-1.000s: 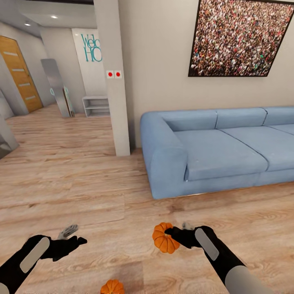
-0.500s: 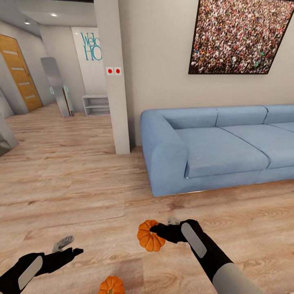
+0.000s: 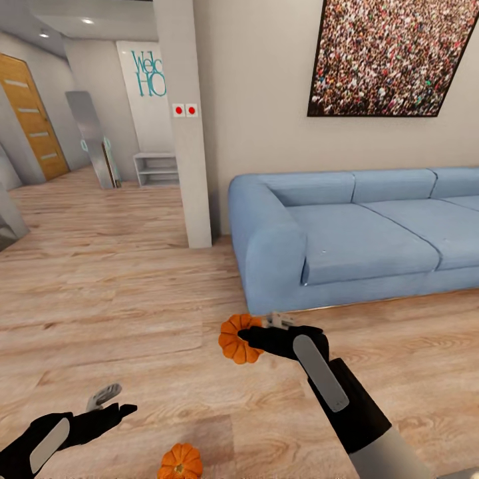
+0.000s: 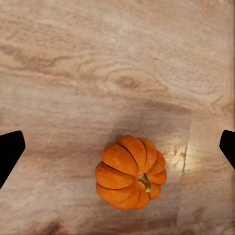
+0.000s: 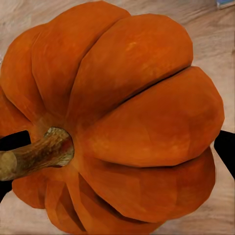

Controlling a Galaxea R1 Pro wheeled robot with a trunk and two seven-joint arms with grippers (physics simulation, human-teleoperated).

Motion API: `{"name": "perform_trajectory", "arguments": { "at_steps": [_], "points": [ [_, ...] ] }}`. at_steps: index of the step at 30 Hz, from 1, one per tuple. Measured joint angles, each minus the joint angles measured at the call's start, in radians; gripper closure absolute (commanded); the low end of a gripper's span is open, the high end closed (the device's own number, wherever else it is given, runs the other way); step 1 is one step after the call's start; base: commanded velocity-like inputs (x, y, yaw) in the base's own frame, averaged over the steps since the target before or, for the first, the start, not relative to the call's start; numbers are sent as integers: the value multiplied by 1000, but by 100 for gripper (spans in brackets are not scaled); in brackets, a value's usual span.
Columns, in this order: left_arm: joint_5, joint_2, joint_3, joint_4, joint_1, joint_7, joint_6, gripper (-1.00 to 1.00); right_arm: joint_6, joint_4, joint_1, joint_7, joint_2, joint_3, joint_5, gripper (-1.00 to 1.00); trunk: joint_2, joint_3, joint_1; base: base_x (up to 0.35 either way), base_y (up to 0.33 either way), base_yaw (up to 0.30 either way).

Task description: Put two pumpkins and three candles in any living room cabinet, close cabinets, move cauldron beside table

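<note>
One small orange ribbed pumpkin [image 3: 234, 339] hangs above the wooden floor, in front of the sofa's left end. My right gripper [image 3: 249, 337] is shut on it. The right wrist view shows this pumpkin [image 5: 132, 98] very close, stem to one side, with a black fingertip [image 5: 10, 142] at each flank. A second pumpkin [image 3: 181, 462] rests on the floor near my base. My left gripper [image 3: 112, 404] is open, low at the left, and hovers above that pumpkin [image 4: 131, 171] without touching it. The candles, the cabinet and the cauldron are out of view.
A long blue sofa [image 3: 359, 233] stands against the wall on the right, under a large crowd picture [image 3: 392, 56]. A white pillar [image 3: 188, 133] rises left of it. Beyond lie a hallway with a wooden door [image 3: 30, 120], a leaning mirror [image 3: 93, 140] and a low white shelf [image 3: 158, 170].
My right arm has carried its pumpkin up and to the left in the head view. My left gripper has dropped lower and stayed open. The floor pumpkin has not moved.
</note>
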Motion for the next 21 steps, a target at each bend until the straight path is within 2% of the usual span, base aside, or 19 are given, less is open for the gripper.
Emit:
{"name": "perform_trajectory", "arguments": {
  "at_steps": [3,5,9,14,21],
  "points": [
    [-1,0,-5,1,0,-36,-2,-100,3,-17,0,-3,0,21,-11,100,-21,-9,12,0,0,0],
    [-3,0,-9,11,1,-52,-3,-100,2,-21,0,-4,0,30,-34,100,-35,-16,19,0,0,0],
    [-4,0,-14,27,0,-78,-20,-100,4,-23,0,-5,-1,41,-41,100,-63,-28,35,0,0,0],
    [-5,0,-29,32,1,-105,-45,-100,3,-24,0,-5,-1,44,-44,100,-64,-48,37,0,0,0],
    [-5,1,-38,38,1,-113,-58,-100,0,-27,0,-6,-2,45,-44,100,-66,-75,40,0,0,0]
  ]
}}
